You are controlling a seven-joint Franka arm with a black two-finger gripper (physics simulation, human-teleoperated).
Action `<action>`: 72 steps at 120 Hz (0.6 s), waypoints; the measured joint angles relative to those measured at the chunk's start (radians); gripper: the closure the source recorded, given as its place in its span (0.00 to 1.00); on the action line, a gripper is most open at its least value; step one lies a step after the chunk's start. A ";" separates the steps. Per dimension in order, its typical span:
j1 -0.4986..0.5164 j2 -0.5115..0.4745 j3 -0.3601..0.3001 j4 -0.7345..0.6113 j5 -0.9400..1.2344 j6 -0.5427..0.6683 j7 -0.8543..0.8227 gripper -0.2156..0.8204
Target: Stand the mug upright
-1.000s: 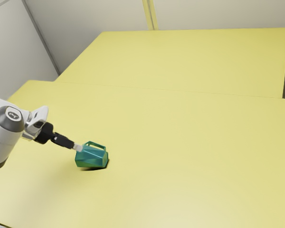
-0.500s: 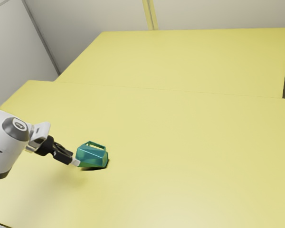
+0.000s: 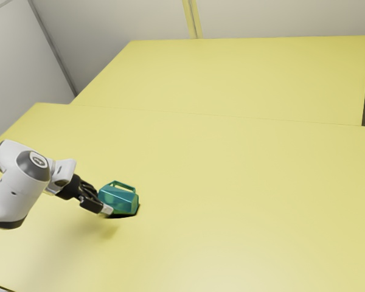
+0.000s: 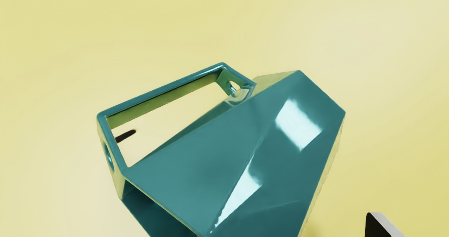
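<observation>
Teal mug (image 3: pixel 118 198): lying on its side on the surface, toward the exterior view's left; not upright.
Handle (image 4: pixel 161 88): an angular loop along the mug's flank, the yellow showing through it.
Mug walls: flat, glossy facets, with bright white reflections in the wrist view.
Black gripper (image 3: pixel 103 205): low, at the mug's end nearer the exterior view's left; whether it touches the mug, I cannot tell.
Fingers (image 4: pixel 381 226): spread apart, gripping nothing; one tip stands beside the mug in the wrist view.
Yellow surface (image 3: pixel 243 201): under the mug, with a dark shadow along the mug's lower edge.
</observation>
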 joint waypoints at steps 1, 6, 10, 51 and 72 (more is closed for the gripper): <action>0.000 0.000 0.000 0.001 -0.001 0.001 0.001 0.38; -0.001 -0.001 -0.002 0.003 -0.008 0.003 0.008 0.39; -0.002 -0.001 -0.004 0.005 -0.011 0.004 0.013 0.40; -0.041 0.036 -0.038 0.064 -0.068 0.011 0.049 0.55; -0.047 0.039 -0.038 0.077 -0.095 0.013 0.059 0.71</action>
